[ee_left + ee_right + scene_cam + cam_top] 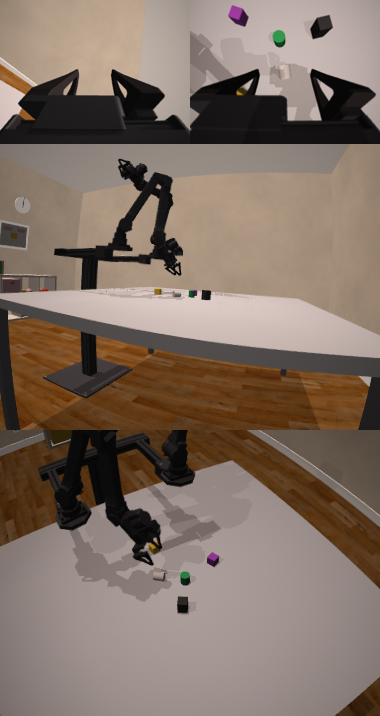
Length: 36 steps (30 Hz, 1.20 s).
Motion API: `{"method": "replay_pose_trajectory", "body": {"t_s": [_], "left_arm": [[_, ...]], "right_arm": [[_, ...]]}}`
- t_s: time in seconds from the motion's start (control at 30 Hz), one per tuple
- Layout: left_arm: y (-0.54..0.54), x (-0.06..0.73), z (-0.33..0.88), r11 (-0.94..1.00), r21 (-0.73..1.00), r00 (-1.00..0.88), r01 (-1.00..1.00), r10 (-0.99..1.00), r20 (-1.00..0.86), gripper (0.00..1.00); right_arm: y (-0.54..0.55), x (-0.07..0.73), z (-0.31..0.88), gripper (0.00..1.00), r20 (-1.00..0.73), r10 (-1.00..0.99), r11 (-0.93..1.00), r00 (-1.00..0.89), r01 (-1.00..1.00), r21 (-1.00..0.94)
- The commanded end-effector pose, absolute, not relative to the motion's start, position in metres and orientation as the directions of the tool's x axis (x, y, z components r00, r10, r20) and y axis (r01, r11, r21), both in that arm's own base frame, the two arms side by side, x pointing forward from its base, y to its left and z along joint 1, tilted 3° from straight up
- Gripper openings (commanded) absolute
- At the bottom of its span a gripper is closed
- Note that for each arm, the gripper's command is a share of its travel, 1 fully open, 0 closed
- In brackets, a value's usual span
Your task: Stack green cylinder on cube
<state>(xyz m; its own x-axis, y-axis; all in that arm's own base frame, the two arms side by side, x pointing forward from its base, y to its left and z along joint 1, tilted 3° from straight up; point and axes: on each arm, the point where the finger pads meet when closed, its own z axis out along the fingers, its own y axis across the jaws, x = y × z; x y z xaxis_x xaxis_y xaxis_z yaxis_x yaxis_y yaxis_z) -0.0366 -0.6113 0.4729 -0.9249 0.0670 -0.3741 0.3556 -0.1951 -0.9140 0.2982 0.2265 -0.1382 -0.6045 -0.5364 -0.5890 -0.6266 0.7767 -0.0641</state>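
The green cylinder (185, 577) stands upright on the white table, also in the right wrist view (278, 38) and low in the exterior view (192, 293). The yellow cube (154, 548) lies to its back left, partly hidden by my right gripper (146, 550). That gripper is open and empty, hovering above the table over the white cylinder. My left gripper (123, 165) is raised high above the table. Its fingers stand partly apart with nothing between them and face the wall.
A white cylinder (159, 575) lies on its side between the yellow cube and the green cylinder. A purple cube (213, 559) sits to the right of them. A black cube (182, 604) sits in front of the green cylinder.
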Motion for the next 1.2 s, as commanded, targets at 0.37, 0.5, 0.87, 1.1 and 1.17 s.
{"method": "replay_pose_trajectory", "body": {"t_s": [0.37, 0.5, 0.87, 1.1, 1.17], "left_arm": [[-0.506, 0.063, 0.758, -0.488, -0.695, -0.849, 0.529, -0.305, -0.431, 0.64], [-0.540, 0.124, 0.750, -0.296, -0.714, -0.756, 0.634, -0.433, -0.491, 0.64], [-0.602, 0.265, 0.578, 0.185, -0.860, -0.746, 0.475, -0.434, -0.505, 0.64], [-0.533, 0.403, 0.489, 0.621, -0.689, -0.619, 0.375, -0.385, -0.684, 0.64], [-0.504, 0.442, 0.426, 0.736, -0.607, -0.618, 0.299, -0.336, -0.711, 0.64]], "right_arm": [[0.228, 0.299, -0.137, 1.00, -0.591, -0.530, 0.781, -0.608, -0.622, -0.061], [0.228, 0.299, -0.137, 1.00, -0.591, -0.530, 0.781, -0.608, -0.622, -0.061], [0.228, 0.299, -0.137, 1.00, -0.591, -0.530, 0.781, -0.608, -0.622, -0.061], [0.228, 0.299, -0.137, 1.00, -0.591, -0.530, 0.781, -0.608, -0.622, -0.061], [0.228, 0.299, -0.137, 1.00, -0.591, -0.530, 0.781, -0.608, -0.622, -0.061]]}}
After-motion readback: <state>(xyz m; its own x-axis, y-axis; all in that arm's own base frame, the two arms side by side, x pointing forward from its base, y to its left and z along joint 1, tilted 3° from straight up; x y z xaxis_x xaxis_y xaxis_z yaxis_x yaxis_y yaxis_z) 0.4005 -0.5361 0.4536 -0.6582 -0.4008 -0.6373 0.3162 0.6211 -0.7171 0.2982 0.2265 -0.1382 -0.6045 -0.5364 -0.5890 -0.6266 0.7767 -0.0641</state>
